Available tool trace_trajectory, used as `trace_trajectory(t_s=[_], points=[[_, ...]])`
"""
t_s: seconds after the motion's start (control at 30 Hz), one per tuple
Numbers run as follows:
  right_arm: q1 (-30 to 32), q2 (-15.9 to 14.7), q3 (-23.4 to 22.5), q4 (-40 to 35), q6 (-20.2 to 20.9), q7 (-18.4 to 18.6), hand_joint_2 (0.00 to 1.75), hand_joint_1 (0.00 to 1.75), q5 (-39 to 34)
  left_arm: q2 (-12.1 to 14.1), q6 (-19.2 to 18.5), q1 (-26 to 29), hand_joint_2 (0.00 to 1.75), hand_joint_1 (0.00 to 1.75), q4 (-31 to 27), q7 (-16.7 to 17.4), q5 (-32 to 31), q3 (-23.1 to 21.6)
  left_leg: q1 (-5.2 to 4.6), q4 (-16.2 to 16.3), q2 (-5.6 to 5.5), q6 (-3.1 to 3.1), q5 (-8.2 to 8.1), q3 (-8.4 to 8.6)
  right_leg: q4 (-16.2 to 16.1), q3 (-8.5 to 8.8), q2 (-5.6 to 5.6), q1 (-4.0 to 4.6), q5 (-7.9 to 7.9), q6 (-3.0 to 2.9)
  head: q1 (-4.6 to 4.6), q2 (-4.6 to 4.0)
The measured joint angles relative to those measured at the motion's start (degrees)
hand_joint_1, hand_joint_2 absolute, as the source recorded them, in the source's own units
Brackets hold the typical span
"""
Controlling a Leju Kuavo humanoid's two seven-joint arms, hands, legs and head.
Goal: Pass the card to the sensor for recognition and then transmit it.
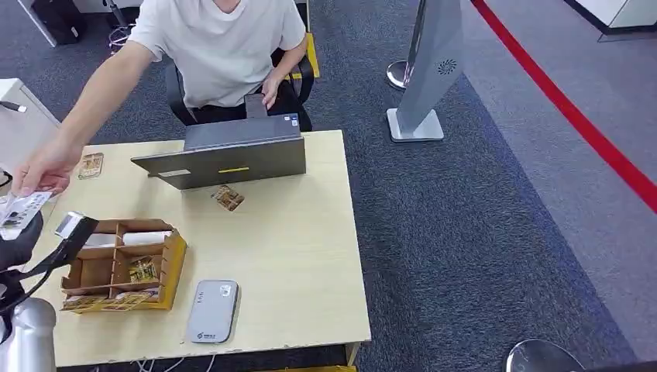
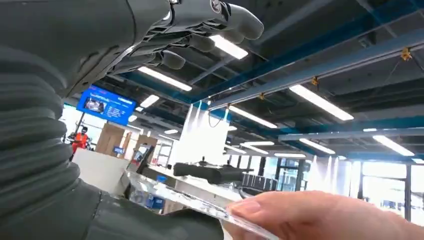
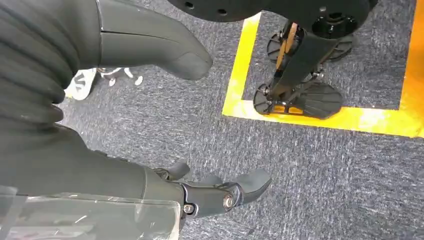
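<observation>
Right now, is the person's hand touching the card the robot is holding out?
Touching. In the left wrist view the person's fingers pinch the edge of the clear-sleeved card; the head view shows their hand on it too.

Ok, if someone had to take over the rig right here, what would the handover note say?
Left hand: raised, fingers spread clear of the card, which rests on the lower part of the hand.
Person's hand is already pinching the card's far end.
Right hand: hanging over the carpet, holding nothing.
Grey sensor lies at the table's near edge, beside the cardboard tray of cards.
Done: card brought up to the person.
The frames can't show whether it was scanned.
Left: probably let the person take it, then lower the arm.
</observation>
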Motion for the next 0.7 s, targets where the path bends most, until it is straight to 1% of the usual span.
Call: trace_trajectory(t_s=[0.1,0.27,0.3,0.7], points=[[0.27,-0.02,0.02,0.0,0.11,0.0,1.75,0.0,-0.41,0.9,0.02,0.03,1.75,0.0,0.74,1.36,0.24,-1.8,0.0,0.0,0.01,0.01,-0.01,-0.04,0.0,-0.02,-0.01,0.0,0.0,0.0,0.0,-0.02],[0.61,-0.09,0.07,0.0,0.26,0.04,1.75,0.0,-0.59,1.88,0.02,0.14,1.75,0.0,1.25,1.84,0.46,-3.48,0.0,0.0,0.01,0.01,-0.01,-0.05,0.0,-0.02,0.0,0.01,0.0,0.0,0.0,0.0],[0.66,-0.09,0.07,0.0,0.26,0.13,1.75,0.0,-0.61,2.08,0.02,0.21,1.75,1.75,1.33,1.84,0.53,-3.7,0.0,0.0,0.01,0.01,-0.01,-0.05,0.0,-0.03,0.0,0.01,0.0,0.0,-0.02,0.0],[0.94,-0.11,0.11,0.0,0.42,0.7,1.75,0.0,-0.74,4.16,0.02,1.42,1.75,1.75,3.24,1.29,1.38,-4.99,0.01,0.0,0.04,0.01,-0.01,-0.07,0.0,-0.06,0.0,0.01,0.0,0.0,-0.02,-0.02]])
